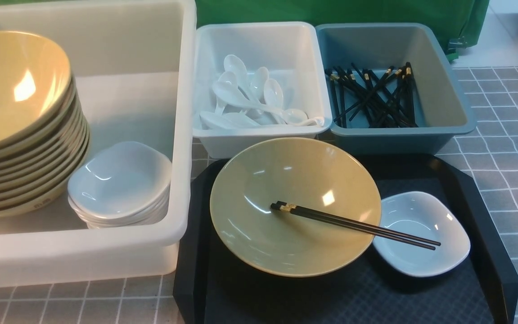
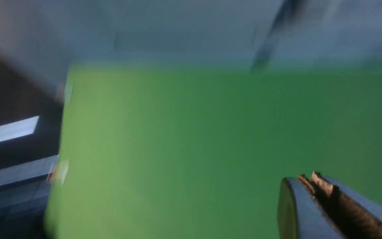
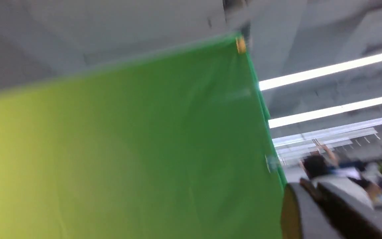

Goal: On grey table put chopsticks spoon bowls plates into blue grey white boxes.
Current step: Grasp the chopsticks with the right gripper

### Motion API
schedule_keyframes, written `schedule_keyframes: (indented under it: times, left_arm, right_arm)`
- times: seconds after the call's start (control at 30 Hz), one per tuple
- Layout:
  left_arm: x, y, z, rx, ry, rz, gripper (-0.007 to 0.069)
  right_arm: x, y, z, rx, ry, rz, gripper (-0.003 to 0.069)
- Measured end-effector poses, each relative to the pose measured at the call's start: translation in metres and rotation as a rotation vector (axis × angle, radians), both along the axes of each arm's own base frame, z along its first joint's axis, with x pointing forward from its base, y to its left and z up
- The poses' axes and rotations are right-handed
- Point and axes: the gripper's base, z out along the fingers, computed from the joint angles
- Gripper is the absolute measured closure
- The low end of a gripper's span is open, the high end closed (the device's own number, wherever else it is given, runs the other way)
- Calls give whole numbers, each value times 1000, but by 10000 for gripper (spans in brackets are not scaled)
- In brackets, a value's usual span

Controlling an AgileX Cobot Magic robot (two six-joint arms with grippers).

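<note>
"Green cloth (image 1: 340, 11) behind, grey table (image 1: 83, 299) below. And leftmost?"

"Left gripper (image 2: 310, 181), raised toward the cloth: jaws together, nothing between. Then big white tub (image 1: 183, 112), holding stacked tan bowls (image 1: 11, 90) beside stacked white plates (image 1: 119, 180); nested, probably to save room."

"Next?"

"Small white box (image 1: 259, 141), full of spoons (image 1: 236, 96). Nearer, on black tray (image 1: 191, 252), a last tan bowl (image 1: 259, 234) with two chopsticks (image 1: 353, 223) lying across, tips out over a white dish (image 1: 425, 265). Handy for a grasp, perhaps, but likely to roll if nudged."

"So chopsticks first?"

"Probably, to free the bowl. Into the blue-grey box (image 1: 398, 139), among the loose black sticks (image 1: 376, 96)."

"And rightmost?"

"Right gripper (image 3: 307, 186), also facing the cloth, jaws together, gripping nothing; apparently well away from the dishes."
</note>
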Motion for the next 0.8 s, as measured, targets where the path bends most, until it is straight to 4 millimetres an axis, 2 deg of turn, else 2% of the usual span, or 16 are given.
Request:
schedule_keyframes:
  times: [0.1,0.17,0.2,0.37,0.5,0.53,0.57,0.63,0.67,0.7,0.8]
  left_arm:
    - [33,7,-8,-32,262,52,633]
    - [49,9,-17,-59,369,62,633]
    - [61,11,-23,-77,430,63,633]
    - [84,12,-37,-158,555,46,633]
    - [95,11,-53,-248,707,30,633]
    - [98,10,-60,-252,783,24,633]
    - [101,5,-76,-207,959,-10,633]
    - [102,0,-84,-169,1048,-46,633]
    - [102,-9,-94,-110,1174,-135,633]
    - [103,-11,-96,-115,1189,-156,633]
    - [102,-36,-106,-7,1312,-415,633]
  right_arm:
    - [32,1,2,-90,192,-23,624]
    - [47,0,-3,-112,323,-35,624]
    - [59,-2,-10,-78,456,-39,624]
    - [73,-6,-31,95,680,-36,624]
    - [76,-8,-44,84,827,-71,624]
    - [76,-8,-48,54,891,-84,624]
    - [78,-7,-53,-14,1021,-98,624]
    - [79,-7,-54,-52,1085,-103,623]
    - [81,-5,-52,-106,1170,-98,622]
    - [83,-5,-52,-124,1198,-94,622]
    - [97,11,-43,-343,1390,66,620]
